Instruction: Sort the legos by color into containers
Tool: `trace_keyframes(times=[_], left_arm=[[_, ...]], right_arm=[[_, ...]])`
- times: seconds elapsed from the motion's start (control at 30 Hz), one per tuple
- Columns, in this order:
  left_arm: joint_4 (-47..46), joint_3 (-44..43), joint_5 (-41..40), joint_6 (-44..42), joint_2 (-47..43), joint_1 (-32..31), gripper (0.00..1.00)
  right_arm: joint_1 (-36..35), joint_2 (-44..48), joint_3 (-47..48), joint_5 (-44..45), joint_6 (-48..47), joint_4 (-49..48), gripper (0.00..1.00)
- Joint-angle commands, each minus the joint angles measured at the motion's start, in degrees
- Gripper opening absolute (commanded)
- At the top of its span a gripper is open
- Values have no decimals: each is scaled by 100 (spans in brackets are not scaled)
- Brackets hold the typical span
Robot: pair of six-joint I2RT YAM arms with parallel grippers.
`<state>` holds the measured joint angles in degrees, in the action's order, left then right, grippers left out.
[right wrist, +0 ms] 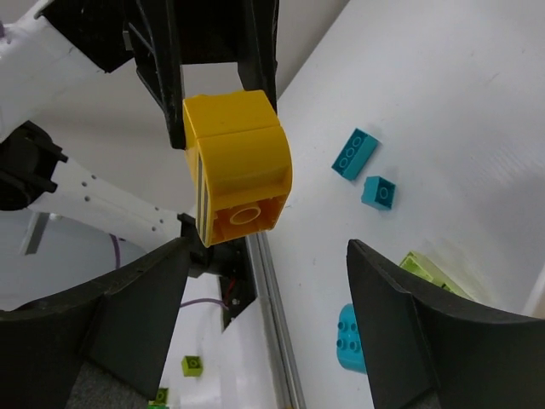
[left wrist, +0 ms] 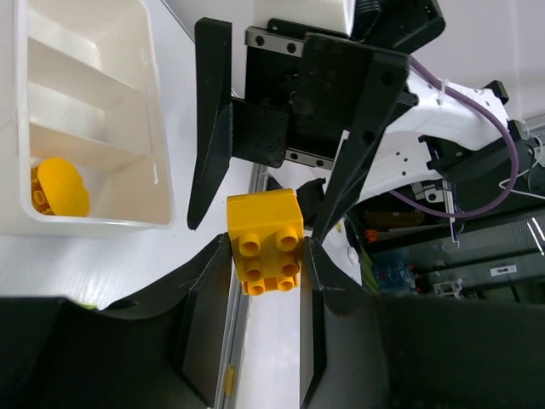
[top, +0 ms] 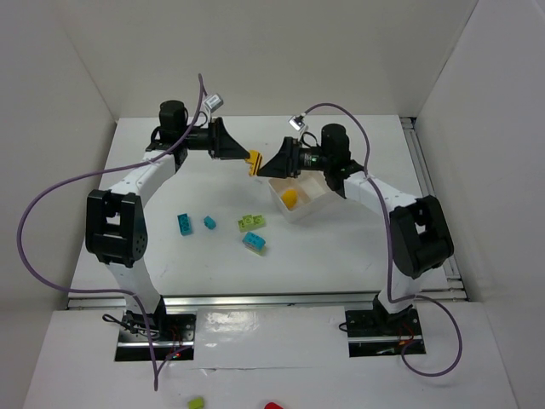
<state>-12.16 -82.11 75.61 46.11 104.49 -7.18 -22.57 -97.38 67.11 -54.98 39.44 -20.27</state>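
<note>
While passing across mid-air: ease wide-open right jaws squarely around yellow brick [right wrist: 237, 162], close on flat sides, only then loosen left jaws, pinched tight on it. After that, drop into tray [top: 317, 194] compartment just under right jaws, beside rounded yellow piece [left wrist: 61, 186]. Glossy orange-yellow, four studs toward left jaws, hollow underside toward right jaws. Cyan bricks [top: 185, 223], lime brick [top: 252, 221] loose on counter [top: 341, 256], apart from both jaws.
</note>
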Motion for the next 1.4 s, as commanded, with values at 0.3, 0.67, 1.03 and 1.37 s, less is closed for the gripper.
trace_keyframes(times=[0.3,0.67,1.03,1.37], left_arm=[[-190,37,340,-163,-262,-3,0],[-374,-16,340,4,-262,-3,0],[-59,-33,393,-242,-262,-3,0],[1884,-719,32,-1614,-69,-3,41]], right_arm=[[-81,-431,-181,-619,2120,-3334,72],[-134,-536,-128,-725,2068,-3211,50],[-239,-712,92,-672,2015,-2966,41],[-239,-659,144,-409,2015,-2789,16]])
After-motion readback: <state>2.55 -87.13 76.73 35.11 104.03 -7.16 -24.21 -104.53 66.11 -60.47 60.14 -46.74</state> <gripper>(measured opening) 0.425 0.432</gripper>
